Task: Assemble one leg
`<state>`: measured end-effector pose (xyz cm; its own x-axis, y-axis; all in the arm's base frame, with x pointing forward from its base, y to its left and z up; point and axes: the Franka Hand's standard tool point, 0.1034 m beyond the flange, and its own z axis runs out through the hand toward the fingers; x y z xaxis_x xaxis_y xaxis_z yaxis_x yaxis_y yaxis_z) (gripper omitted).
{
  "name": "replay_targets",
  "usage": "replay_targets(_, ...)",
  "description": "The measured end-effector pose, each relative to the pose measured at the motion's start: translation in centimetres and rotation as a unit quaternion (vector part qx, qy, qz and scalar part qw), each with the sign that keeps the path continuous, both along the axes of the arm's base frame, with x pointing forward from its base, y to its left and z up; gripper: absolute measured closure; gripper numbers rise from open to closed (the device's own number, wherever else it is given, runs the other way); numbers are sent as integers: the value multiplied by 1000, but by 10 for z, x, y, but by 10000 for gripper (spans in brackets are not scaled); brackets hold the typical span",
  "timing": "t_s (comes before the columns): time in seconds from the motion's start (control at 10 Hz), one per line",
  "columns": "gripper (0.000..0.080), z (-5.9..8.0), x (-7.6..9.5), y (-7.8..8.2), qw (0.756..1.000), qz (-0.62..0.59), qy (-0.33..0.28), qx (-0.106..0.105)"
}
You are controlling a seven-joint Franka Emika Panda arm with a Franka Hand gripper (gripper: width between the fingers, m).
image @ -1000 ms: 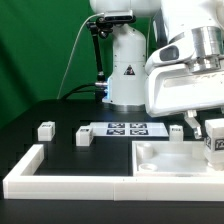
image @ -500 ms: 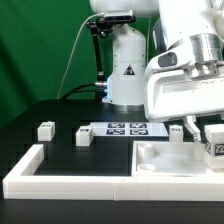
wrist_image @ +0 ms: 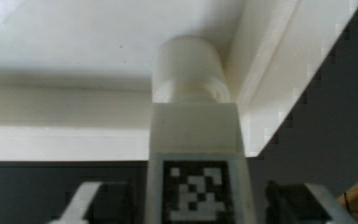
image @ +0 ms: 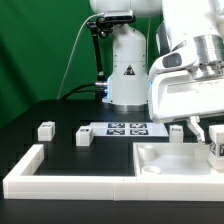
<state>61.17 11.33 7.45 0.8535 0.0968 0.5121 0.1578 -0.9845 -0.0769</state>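
Note:
My gripper is opening around a leg, a stubby white block with a black-and-white tag, over the far right corner of the large white tray-like part. In the wrist view the leg stands between the fingers of the gripper. Its round peg end points at the tray's inner corner. Three more legs lie on the table: one, a second and a third.
The marker board lies behind the tray. A long white L-shaped border wall runs along the front and the exterior view's left. The robot base stands at the back.
My gripper has moved a little toward the exterior view's right and lower, carrying the leg closer to the tray's corner.

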Motion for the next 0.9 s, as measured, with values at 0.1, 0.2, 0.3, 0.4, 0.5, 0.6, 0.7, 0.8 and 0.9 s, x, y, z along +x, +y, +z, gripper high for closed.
replay_targets(0.1,284,0,0,0,1000,0,0,0)
replay_targets(0.2,178,0,0,0,1000,0,0,0)
replay_targets(0.3,158,0,0,0,1000,0,0,0)
replay_targets(0.4,158,0,0,0,1000,0,0,0)
replay_targets(0.5,158,0,0,0,1000,0,0,0)
replay_targets(0.6,151,0,0,0,1000,0,0,0)
replay_targets(0.7,150,0,0,0,1000,0,0,0)
replay_targets(0.8,150,3,2,0,1000,0,4,0)
replay_targets(0.9,150,7,4,-2,1000,0,10,1)
